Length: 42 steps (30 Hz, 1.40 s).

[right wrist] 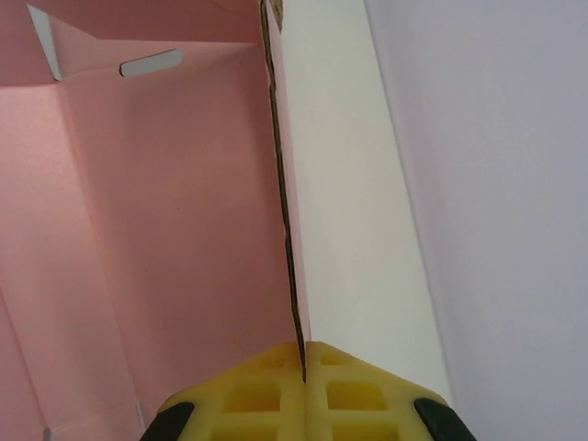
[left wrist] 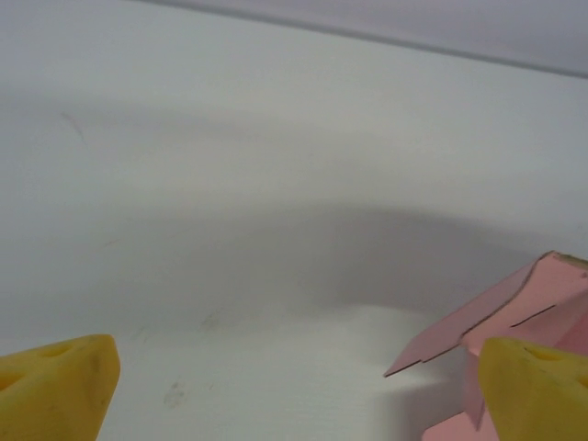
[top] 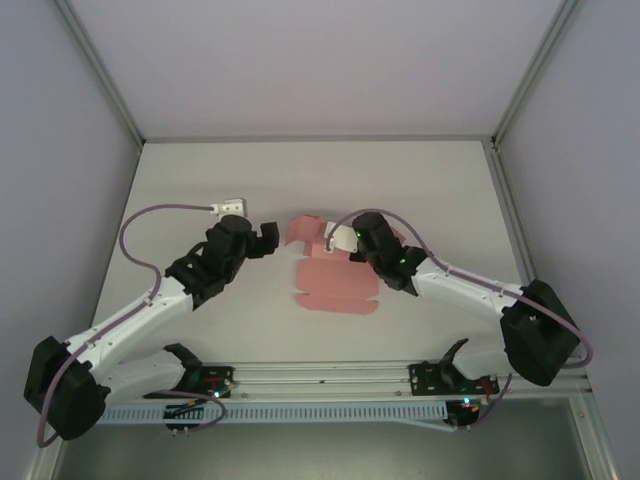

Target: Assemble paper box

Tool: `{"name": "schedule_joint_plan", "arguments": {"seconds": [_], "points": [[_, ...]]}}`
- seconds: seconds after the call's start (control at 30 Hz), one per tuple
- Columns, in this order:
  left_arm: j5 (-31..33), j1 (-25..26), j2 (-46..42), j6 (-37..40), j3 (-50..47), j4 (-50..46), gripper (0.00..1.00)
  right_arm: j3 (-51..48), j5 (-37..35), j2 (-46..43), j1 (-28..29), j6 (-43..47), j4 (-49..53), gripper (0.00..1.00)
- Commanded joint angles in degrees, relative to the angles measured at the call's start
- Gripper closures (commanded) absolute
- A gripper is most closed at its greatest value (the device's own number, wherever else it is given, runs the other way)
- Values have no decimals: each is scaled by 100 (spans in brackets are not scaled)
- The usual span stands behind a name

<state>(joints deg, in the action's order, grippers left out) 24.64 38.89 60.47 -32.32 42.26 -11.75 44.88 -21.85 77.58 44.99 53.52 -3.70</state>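
Observation:
The pink paper box (top: 335, 285) lies as a die-cut sheet mid-table, its far part folded up. My right gripper (top: 347, 243) is shut on a raised side panel of it. In the right wrist view that panel's thin edge runs straight into the closed yellow pads (right wrist: 266, 395) of the right gripper (right wrist: 303, 363), with the pink inner face (right wrist: 165, 230) to the left. My left gripper (top: 270, 238) stands open just left of the sheet's raised far flap. In the left wrist view the left gripper (left wrist: 294, 386) has bare table between its pads, and the pink flap (left wrist: 514, 312) rises behind its right fingertip (left wrist: 533, 386).
A small white bracket (top: 232, 205) is mounted on the back of the left gripper's wrist, with a purple cable running from it. Grey walls and metal frame posts (top: 100, 75) close in the table's sides and back. A rail (top: 320, 380) crosses the near edge.

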Motion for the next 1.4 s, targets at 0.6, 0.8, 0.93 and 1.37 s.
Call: {"name": "schedule_joint_plan", "arguments": {"seconds": [0.6,0.8,0.93,1.37], "points": [[-1899,-1736,1933,366,88,1378,0,-1025,-1076,1442,317,1346,-3329,100],[-3302,-1727,3526,773,900,1871,0,-1022,-1052,1345,285,1250,-3354,100],[-4130,-1472,3915,1240,1045,2326,3,-997,-973,1257,254,1140,-3248,100],[-5092,-780,3382,2185,353,2898,31,-939,-1007,1186,238,930,-3123,100]]}}
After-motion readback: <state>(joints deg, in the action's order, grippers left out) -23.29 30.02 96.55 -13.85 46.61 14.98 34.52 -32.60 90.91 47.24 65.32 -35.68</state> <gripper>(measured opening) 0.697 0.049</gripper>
